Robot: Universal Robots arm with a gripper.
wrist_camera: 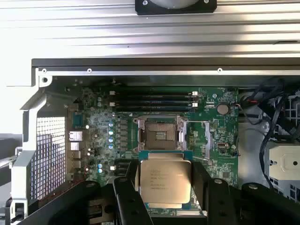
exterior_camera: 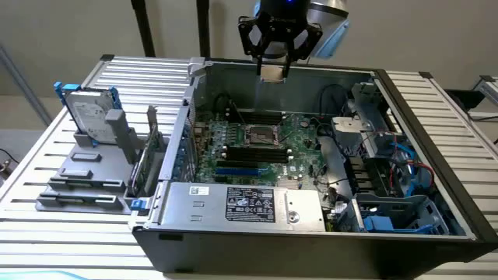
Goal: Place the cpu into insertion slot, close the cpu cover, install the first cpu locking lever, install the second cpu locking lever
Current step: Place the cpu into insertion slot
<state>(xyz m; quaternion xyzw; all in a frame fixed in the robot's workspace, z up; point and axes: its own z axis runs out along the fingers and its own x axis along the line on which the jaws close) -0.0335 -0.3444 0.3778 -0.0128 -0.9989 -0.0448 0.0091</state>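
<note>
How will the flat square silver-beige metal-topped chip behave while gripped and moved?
The flat square silver-beige chip looks rigid, not floppy. Being thin, it is probably light. Its narrow edges, pinched between the black fingers, might slip; flat, it should not roll.

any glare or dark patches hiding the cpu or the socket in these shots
wrist view: the ribbed table washes out white, the cpu top has a soft sheen, the socket is evenly lit; exterior view: the case interior sits in shade, the socket dim but visible
</note>
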